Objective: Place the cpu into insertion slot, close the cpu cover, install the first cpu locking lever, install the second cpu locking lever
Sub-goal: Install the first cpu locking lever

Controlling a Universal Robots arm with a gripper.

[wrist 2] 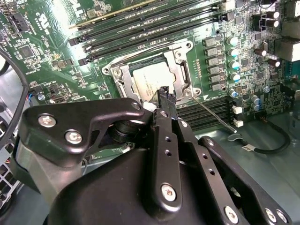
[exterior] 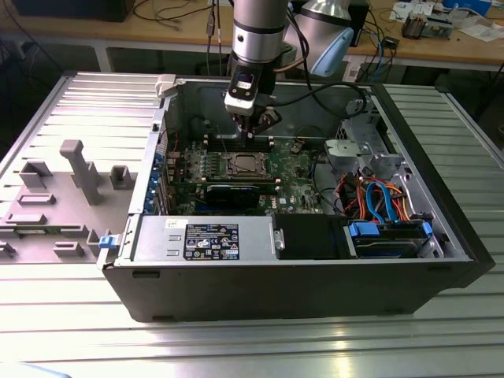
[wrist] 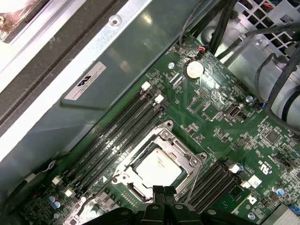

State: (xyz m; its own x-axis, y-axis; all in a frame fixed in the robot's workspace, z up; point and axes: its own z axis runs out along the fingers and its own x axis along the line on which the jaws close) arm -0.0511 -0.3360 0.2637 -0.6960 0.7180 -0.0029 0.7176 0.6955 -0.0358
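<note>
Hovering tool overhangs cpu; white label marks case.

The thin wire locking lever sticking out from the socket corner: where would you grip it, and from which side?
The locking lever is a thin straight wire with a bent free end. Probably grip there, far from the cpu cover, pinching across the wire and coming from above: the memory slots beneath leave little room sideways.

Silver square cpu flat, seated; grey metal cpu cover shut flat, framing its top.
</note>
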